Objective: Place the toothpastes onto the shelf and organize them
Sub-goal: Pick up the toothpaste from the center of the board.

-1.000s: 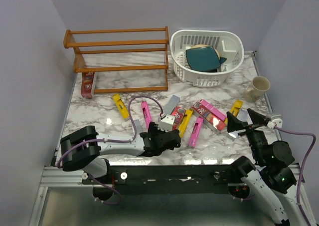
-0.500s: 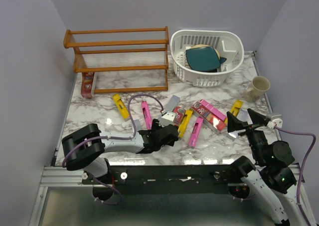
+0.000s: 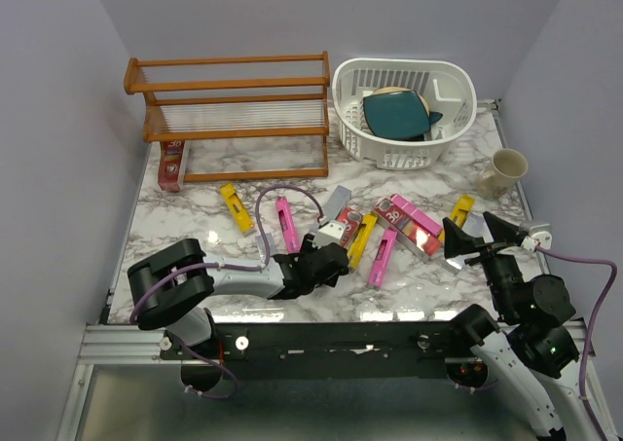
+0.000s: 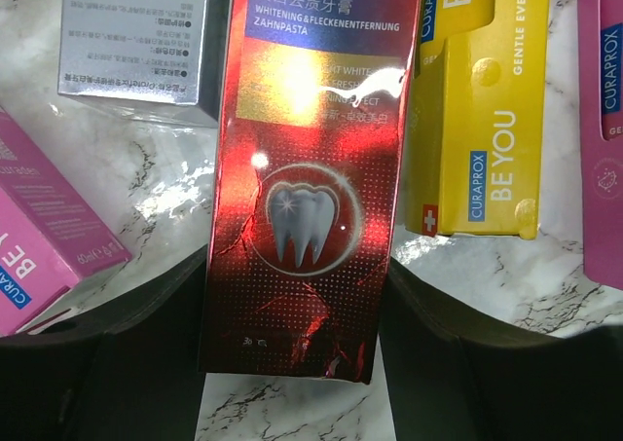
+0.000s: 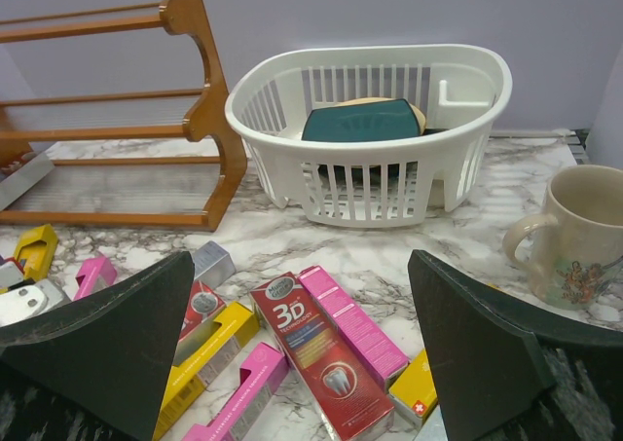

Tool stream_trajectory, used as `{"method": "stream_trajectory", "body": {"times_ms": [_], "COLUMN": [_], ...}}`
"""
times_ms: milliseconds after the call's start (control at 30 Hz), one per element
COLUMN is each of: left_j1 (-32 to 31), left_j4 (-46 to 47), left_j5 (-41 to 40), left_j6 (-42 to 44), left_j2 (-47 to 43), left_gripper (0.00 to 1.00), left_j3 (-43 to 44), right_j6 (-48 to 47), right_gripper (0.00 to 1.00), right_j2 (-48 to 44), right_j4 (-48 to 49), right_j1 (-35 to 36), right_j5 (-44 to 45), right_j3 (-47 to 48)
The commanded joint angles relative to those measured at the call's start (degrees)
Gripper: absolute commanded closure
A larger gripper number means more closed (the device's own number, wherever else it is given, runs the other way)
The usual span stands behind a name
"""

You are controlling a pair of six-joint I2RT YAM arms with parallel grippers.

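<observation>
Several toothpastes lie loose on the marble table: a yellow one (image 3: 235, 207), a pink one (image 3: 285, 223), a silver one (image 3: 337, 202) and a red "3D" one (image 5: 321, 363). My left gripper (image 3: 326, 256) is low over the middle of the pile. Its fingers press both sides of a red toothpaste carton (image 4: 311, 168), which lies flat between a silver carton (image 4: 131, 37) and a yellow one (image 4: 482, 110). My right gripper (image 3: 477, 235) hovers wide open at the right, holding nothing. The wooden shelf (image 3: 229, 86) stands at the back left, with one red toothpaste (image 3: 172, 162) at its left foot.
A white slotted basket (image 3: 453, 120) holding a teal item stands to the right of the shelf. A beige mug (image 3: 502, 172) sits at the right edge. Purple walls close in both sides and the back.
The left gripper's jaws have narrowed onto the sides of the red carton, and its arm has shifted slightly. The right arm has not moved.
</observation>
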Motion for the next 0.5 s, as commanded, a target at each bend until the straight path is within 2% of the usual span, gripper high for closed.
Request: {"method": "stream_trajectory", "body": {"times_ms": [0,167,467], "left_j1": [0.1,0.1,0.0], "left_j4": [0.4,-2.8,-11.2], "left_j5": [1.4,1.3,0.2], "left_j6": [1.7,1.1,0.8], "left_j2": [-1.2,-7.0,-17.6], "left_gripper": [0.35,0.4,0.4], "left_j3": [1.5,1.1,2.9], "right_j6": [-1.0,-1.1,-1.0], "right_gripper": [0.0,0.0,0.0], "right_j2": [-16.3,-16.4,-16.3], "right_j4": [0.1,0.0,-0.2], "right_j1": [0.3,0.3,0.3], "right_j5": [1.7,1.6,1.4], "right_j3": [0.6,0.7,0.9]}}
